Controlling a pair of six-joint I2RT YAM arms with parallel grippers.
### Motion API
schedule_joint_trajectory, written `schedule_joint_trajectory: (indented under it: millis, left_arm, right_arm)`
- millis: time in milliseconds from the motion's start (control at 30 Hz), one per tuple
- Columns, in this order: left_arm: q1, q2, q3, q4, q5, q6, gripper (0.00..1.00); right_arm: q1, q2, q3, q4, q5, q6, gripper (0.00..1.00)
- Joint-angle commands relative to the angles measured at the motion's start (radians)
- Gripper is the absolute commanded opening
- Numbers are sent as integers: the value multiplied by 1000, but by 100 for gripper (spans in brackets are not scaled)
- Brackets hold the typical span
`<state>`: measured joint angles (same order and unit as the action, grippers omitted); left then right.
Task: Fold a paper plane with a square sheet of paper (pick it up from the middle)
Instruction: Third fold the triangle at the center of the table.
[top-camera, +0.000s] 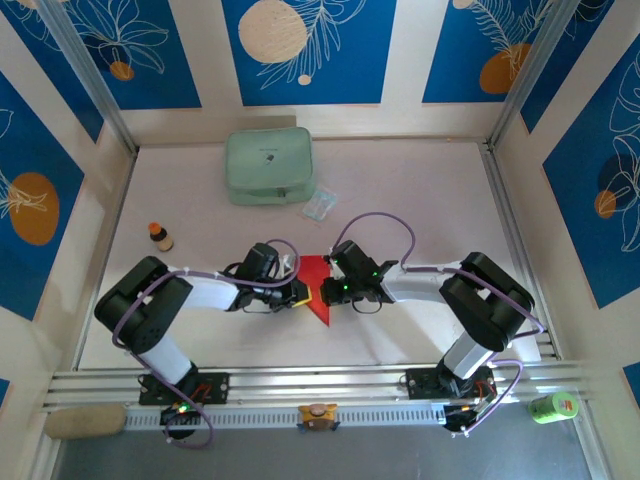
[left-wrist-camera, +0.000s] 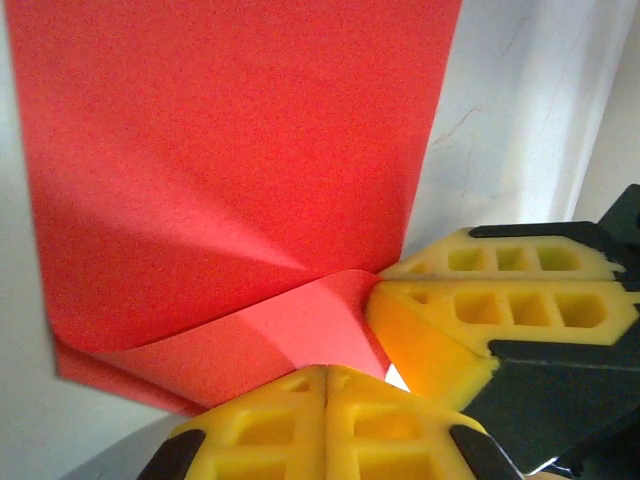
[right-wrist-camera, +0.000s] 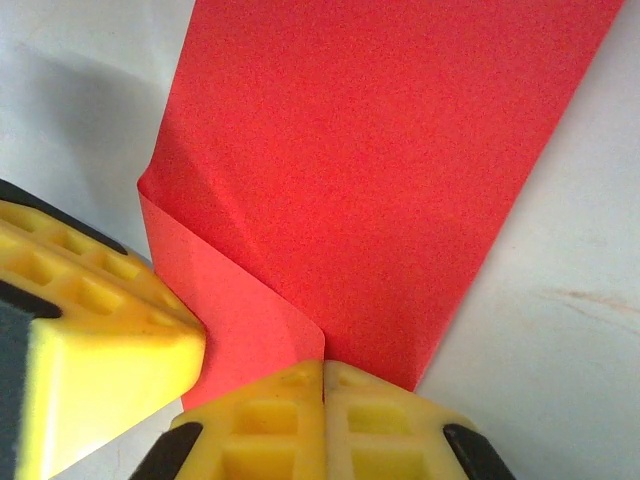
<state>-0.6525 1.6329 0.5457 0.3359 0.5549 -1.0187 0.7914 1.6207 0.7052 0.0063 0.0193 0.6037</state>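
**Two Claws Meet at a Red Fold**

The thin bright red sheet of paper (top-camera: 317, 283), partly folded to a point, lies mid-table (top-camera: 420, 200). The left gripper (top-camera: 298, 292) and the right gripper (top-camera: 332, 290) are closed tight, tips against its opposite edges; whether either pinches it is unclear. A pale green zipped pouch (top-camera: 268, 165) lies well behind.

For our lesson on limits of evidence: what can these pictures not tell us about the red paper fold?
Left wrist view: the frame cuts off the far corners of the thin bright red paper sheet; the shut yellow left fingers hide its flap's near edge.
Right wrist view: the shut yellow right fingers hide whether paper is pinched or only pressed.
Top view: both sets of fingers cover the sheet's side edges; creases are too small.
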Motion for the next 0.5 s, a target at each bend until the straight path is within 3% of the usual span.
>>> schedule_joint_trajectory:
  millis: [0, 300, 467]
  left_arm:
    - [-5, 25, 14, -29, -12, 31, 0]
    - [-5, 47, 12, -31, -11, 35, 0]
    - [-6, 41, 14, -36, -13, 36, 0]
  right_arm:
    - [-6, 10, -6, -42, 7, 2, 0]
    - [-9, -28, 10, -47, -10, 8, 5]
    - [-25, -116, 33, -120, -14, 32, 29]
